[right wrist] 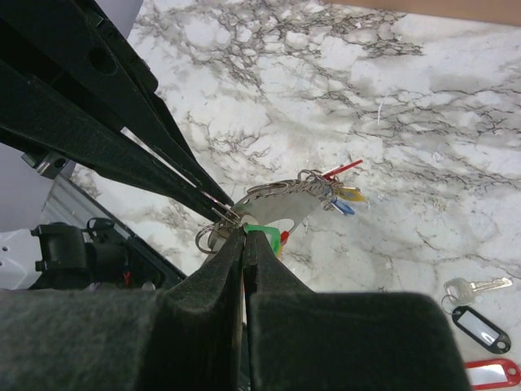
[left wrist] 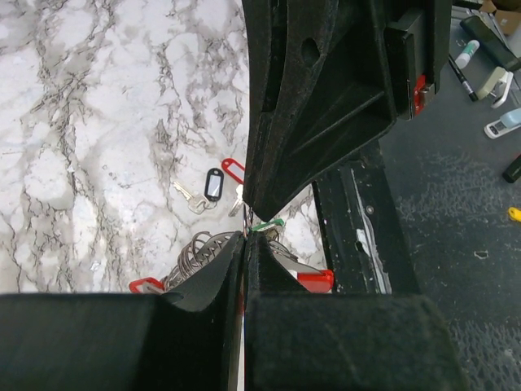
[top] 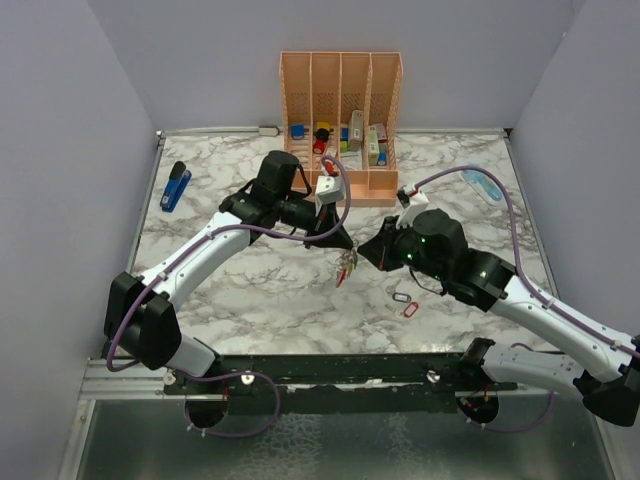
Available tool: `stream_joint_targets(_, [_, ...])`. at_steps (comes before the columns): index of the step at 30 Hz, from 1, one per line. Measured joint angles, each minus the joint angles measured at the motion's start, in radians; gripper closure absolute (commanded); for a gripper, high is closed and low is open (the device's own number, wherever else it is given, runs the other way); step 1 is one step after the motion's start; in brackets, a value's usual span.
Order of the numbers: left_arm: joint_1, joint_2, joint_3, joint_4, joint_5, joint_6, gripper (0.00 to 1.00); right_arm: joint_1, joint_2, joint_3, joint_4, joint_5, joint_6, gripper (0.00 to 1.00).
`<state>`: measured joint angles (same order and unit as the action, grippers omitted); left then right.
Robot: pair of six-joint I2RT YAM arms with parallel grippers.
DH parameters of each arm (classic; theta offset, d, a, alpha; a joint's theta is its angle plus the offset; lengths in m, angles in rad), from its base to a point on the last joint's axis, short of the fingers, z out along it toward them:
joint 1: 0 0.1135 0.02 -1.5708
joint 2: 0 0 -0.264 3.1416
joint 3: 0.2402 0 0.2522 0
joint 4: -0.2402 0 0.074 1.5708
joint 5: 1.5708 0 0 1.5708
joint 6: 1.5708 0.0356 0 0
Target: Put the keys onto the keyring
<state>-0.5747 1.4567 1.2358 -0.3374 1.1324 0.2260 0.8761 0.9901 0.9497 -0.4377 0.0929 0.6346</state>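
Observation:
Both grippers meet above the middle of the table. My left gripper [top: 344, 250] [left wrist: 246, 236] is shut on the keyring [top: 346, 270], whose red ends [left wrist: 317, 279] and grey metal side [right wrist: 281, 208] hang below its tips. Wire rings [left wrist: 194, 254] and keys with red, yellow [right wrist: 352, 194] and blue tags are strung on it. My right gripper [top: 362, 252] [right wrist: 244, 232] is shut, tip to tip with the left, on a green-tagged key [right wrist: 267, 237]. A loose silver key [right wrist: 476, 286] with a black tag [top: 403, 297] [left wrist: 213, 183] and a red tag [top: 410, 310] lie on the marble.
A peach divider rack [top: 340, 70] with small items stands at the back centre. A blue stapler-like object [top: 175, 186] lies back left and a light-blue item [top: 482, 185] back right. Grey walls close both sides; a black rail [top: 330, 372] runs along the near edge.

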Motion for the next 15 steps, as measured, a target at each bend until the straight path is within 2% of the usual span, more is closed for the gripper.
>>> stream_joint_targets(5, [0.000,0.000,0.000,0.007,0.000,-0.015,1.00,0.000,0.000,-0.004,0.009,-0.008,0.001,0.98])
stream_joint_targets(6, [0.000,0.000,0.000,0.008,0.001,-0.016,1.00,0.000,0.000,-0.005,0.011,-0.008,0.001,0.95])
stream_joint_targets(8, [0.001,0.000,0.000,0.008,0.001,-0.021,1.00,0.000,0.001,-0.006,0.013,-0.009,0.002,0.78])
stream_joint_targets(9, [0.001,0.000,0.000,0.008,0.002,-0.024,1.00,0.000,0.002,-0.006,0.014,-0.009,0.003,0.73])
stream_joint_targets(12, [0.000,0.000,0.000,0.024,0.014,-0.035,1.00,0.000,0.007,-0.009,0.010,-0.011,0.007,0.66])
stream_joint_targets(15, [0.000,0.000,0.000,0.031,0.020,-0.041,1.00,-0.001,-0.002,-0.014,-0.011,-0.008,0.006,0.65])
